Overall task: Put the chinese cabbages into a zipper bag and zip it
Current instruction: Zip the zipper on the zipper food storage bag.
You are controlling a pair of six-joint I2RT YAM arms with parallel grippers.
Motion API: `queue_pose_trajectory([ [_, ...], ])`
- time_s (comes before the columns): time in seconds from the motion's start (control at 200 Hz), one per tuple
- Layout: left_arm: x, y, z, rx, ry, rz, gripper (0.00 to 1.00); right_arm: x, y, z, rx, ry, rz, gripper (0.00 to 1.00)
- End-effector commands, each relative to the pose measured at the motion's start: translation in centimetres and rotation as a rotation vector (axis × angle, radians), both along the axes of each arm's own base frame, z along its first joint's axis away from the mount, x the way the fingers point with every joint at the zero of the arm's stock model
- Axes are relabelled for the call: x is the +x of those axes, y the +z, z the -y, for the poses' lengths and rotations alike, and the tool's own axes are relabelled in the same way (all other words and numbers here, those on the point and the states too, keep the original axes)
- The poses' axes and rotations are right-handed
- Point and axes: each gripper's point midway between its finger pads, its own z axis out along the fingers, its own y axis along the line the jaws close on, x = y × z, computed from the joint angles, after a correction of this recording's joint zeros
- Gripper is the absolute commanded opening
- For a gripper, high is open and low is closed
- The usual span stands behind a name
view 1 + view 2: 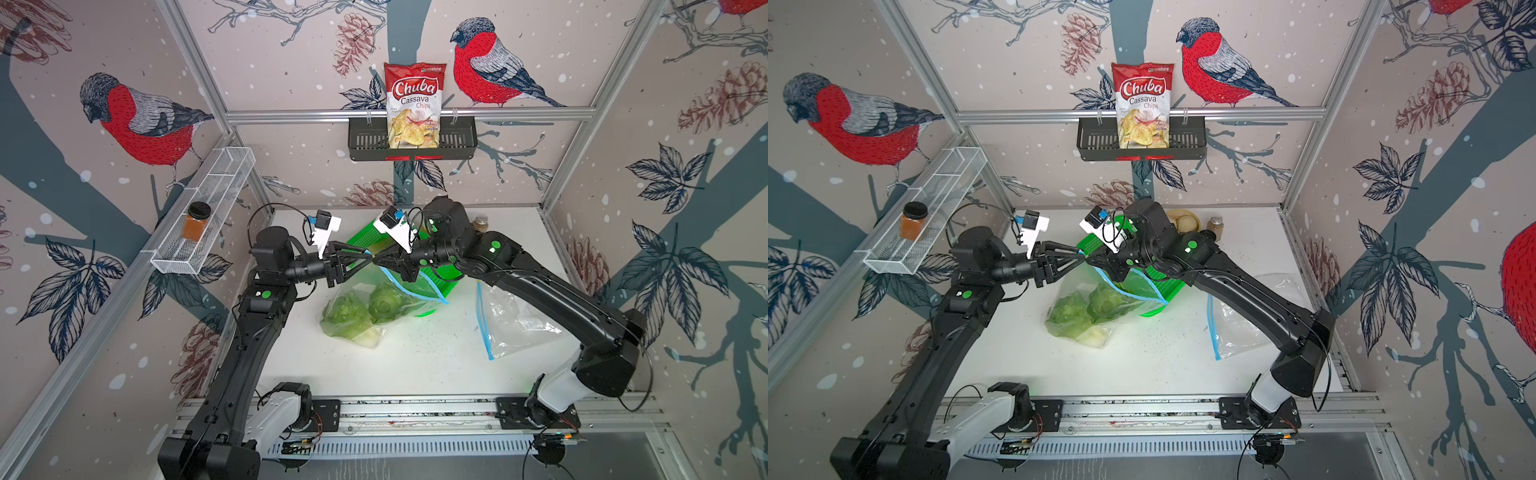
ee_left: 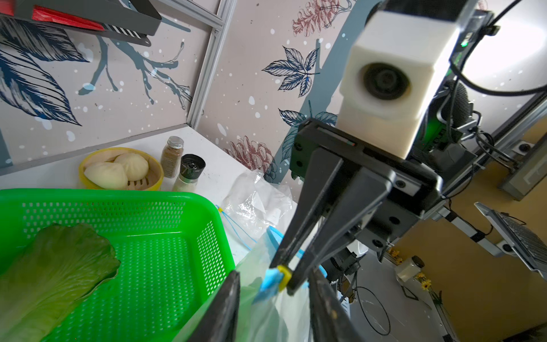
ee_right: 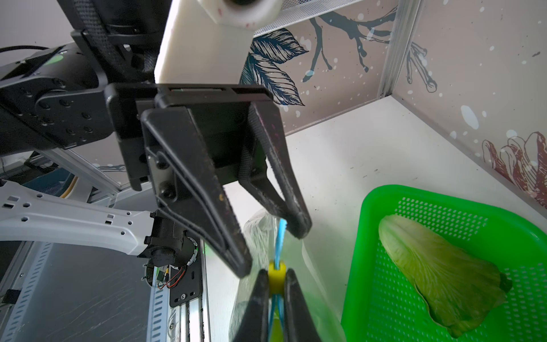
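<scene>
The clear zipper bag (image 1: 353,291) lies on the white table, its blue zip edge (image 1: 415,286) lifted at one corner. Two chinese cabbages (image 1: 347,313) (image 1: 384,303) are inside it. A loose cabbage (image 2: 53,266) (image 3: 438,272) leaf lies in the green basket (image 2: 165,201). My right gripper (image 3: 276,296) (image 1: 380,262) is shut on the yellow zipper slider (image 3: 277,278) (image 2: 284,274). Facing it tip to tip, my left gripper (image 2: 275,311) (image 1: 365,258) (image 3: 270,248) is open. Its fingers stand either side of the zip edge (image 3: 281,234), apart from it.
A second, empty zipper bag (image 1: 511,320) lies at the right. A yellow bowl (image 2: 85,177) of pale buns and two spice jars (image 2: 171,157) (image 2: 189,173) stand at the back. A chips bag (image 1: 413,104) sits in the black wall rack, an orange jar (image 1: 196,222) on the wire shelf.
</scene>
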Motion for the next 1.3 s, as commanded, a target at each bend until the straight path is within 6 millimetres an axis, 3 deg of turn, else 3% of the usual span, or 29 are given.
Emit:
queue_pose_trajectory([
  [0.0, -0.8, 1.1, 0.2, -0.028, -0.045, 0.039, 0.35, 0.1, 1.5, -0.4, 0.047, 0.011, 0.034, 0.06],
  [0.185, -0.9, 1.0, 0.2, -0.039, -0.051, 0.036, 0.26, 0.2, 1.4, -0.6, 0.045, 0.014, 0.033, 0.05],
  [0.26, -0.8, 1.0, 0.3, -0.039, -0.05, 0.039, 0.18, 0.2, 1.4, -0.6, 0.043, 0.014, 0.033, 0.05],
  [0.535, -0.6, 1.1, 0.2, -0.039, -0.04, 0.044, 0.07, 0.2, 1.4, -0.6, 0.043, 0.016, 0.035, 0.05],
  [0.595, -0.6, 1.1, 0.3, -0.04, -0.04, 0.047, 0.0, 0.2, 1.4, -0.7, 0.045, 0.018, 0.035, 0.05],
  [1.041, -1.6, 2.7, 0.2, -0.003, 0.044, 0.16, 0.0, 0.6, -0.2, -0.2, -0.002, -0.011, 0.013, 0.05],
  [1.296, -1.5, 3.5, -0.1, 0.044, 0.092, 0.194, 0.0, 1.3, 0.2, 0.7, 0.004, -0.033, 0.017, 0.05],
])
